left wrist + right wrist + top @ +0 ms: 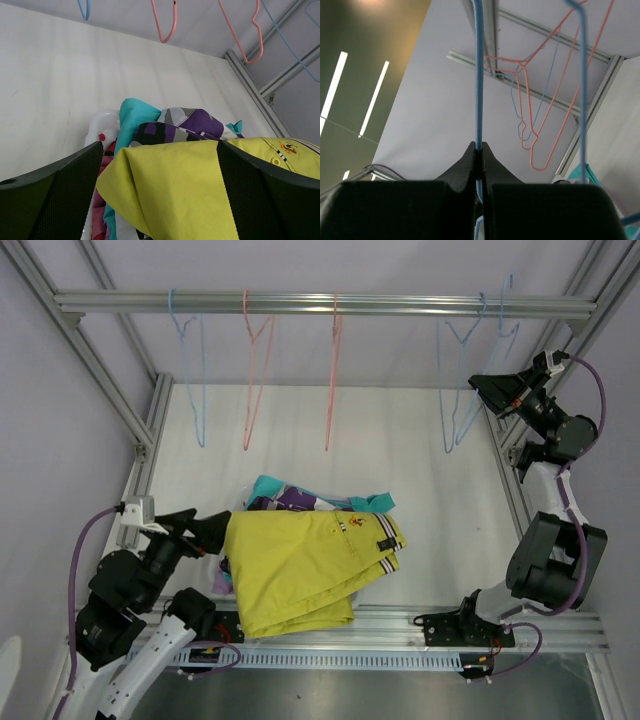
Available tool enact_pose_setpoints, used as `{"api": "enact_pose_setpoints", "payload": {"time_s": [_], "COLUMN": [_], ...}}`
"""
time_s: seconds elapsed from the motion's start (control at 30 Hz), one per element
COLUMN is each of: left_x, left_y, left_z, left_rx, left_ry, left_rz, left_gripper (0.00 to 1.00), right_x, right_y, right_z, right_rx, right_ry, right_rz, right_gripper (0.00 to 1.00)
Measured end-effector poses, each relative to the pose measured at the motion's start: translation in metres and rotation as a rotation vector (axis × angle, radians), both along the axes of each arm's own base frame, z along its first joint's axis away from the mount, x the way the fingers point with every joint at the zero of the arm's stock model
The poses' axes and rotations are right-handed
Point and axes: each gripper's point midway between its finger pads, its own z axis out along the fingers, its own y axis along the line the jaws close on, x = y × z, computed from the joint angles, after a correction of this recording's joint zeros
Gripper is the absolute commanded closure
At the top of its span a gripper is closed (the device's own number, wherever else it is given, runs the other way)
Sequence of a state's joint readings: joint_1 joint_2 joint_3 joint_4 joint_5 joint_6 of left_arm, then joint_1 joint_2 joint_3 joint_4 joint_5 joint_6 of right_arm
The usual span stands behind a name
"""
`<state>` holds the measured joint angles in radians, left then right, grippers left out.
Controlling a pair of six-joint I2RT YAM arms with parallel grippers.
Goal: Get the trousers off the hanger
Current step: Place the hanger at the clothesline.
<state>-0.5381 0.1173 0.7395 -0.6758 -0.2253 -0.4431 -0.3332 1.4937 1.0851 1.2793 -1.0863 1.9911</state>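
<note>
Yellow trousers atop pile; left fingers spread; right fingers pinching blue hanger

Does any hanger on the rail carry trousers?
No, the hangers hang bare on the rail, while the trousers lie piled on the table.

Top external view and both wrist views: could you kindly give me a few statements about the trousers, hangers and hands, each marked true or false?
1. The yellow trousers lie on top of the pile. True.
2. A pair of trousers hangs on a pink hanger. False: the pink hangers are bare.
3. The right hand is shut on a blue hanger. True.
4. The left hand is shut on teal cloth. False: it is open, at the yellow trousers' edge.
</note>
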Motion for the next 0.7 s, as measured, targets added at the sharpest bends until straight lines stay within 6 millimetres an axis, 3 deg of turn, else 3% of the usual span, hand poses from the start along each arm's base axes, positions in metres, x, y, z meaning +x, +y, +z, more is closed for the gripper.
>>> {"api": "enact_pose_setpoints", "payload": {"time_s": [0.2, 0.47, 0.6, 0.7], "left_x": [0.004, 0.009, 0.009, 0.009], "left_y": [0.001, 0.000, 0.000, 0.000], "left_z": [-0.003, -0.010, -0.010, -0.010], "left_rx": [0.010, 0.029, 0.029, 0.029], "left_ry": [0.014, 0.043, 0.044, 0.044], "left_rz": [0.014, 0.027, 0.027, 0.026], "left_gripper": [0.01, 0.01, 0.01, 0.01], "right_x": [0.032, 0.033, 0.033, 0.033], "right_y": [-0.011, -0.006, -0.006, -0.009], "right_z": [-0.026, -0.023, -0.039, -0.053], "right_rx": [0.038, 0.036, 0.047, 0.056], "right_ry": [0.083, 0.068, 0.104, 0.129], "right_rz": [-0.002, 0.011, 0.009, -0.007], "right_gripper": [1.00, 1.00, 1.00, 0.89]}}
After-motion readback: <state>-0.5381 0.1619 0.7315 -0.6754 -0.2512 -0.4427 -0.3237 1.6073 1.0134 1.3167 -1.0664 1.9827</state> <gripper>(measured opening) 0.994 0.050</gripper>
